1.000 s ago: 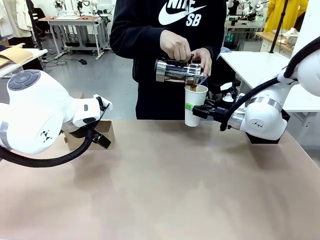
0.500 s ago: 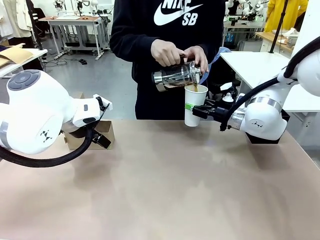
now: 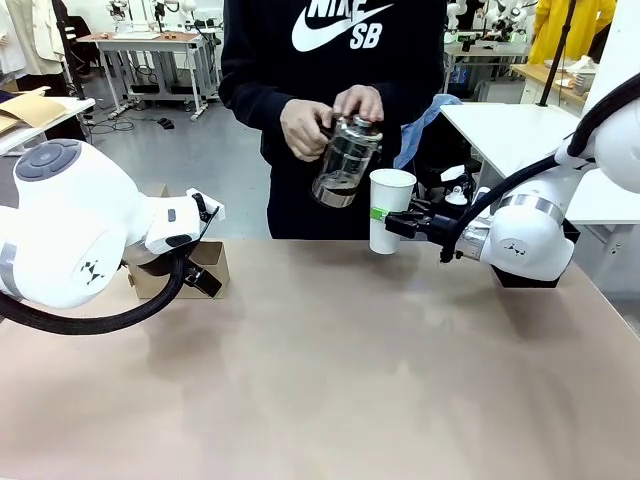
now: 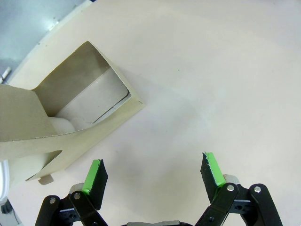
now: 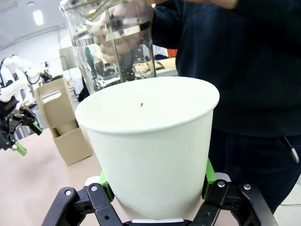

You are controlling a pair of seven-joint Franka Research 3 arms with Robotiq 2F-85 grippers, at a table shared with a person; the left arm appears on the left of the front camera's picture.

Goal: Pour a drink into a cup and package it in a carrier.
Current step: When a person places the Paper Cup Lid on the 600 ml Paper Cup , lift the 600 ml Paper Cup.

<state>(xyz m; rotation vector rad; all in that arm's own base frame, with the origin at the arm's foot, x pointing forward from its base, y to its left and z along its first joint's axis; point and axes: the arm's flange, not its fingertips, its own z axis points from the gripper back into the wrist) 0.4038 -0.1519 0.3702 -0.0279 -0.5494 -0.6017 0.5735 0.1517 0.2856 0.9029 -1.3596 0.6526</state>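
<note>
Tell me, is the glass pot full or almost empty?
Almost empty. The glass pot is see-through nearly all the way down, with just a little dark drink left near its base.

Inside a robotics lab: a white left arm (image 3: 70, 230) and right arm (image 3: 530, 235) reach in from either side of the frame over a tan table (image 3: 320, 380). At upper left, metal-legged workbenches (image 3: 150, 45) stand on a bare grey floor (image 3: 210, 150), with cables (image 3: 125, 122) trailing beneath them. A white bench (image 3: 500, 125) sits at upper right. The right wrist view catches a ceiling strip light (image 5: 37, 17) at its upper left.
</note>
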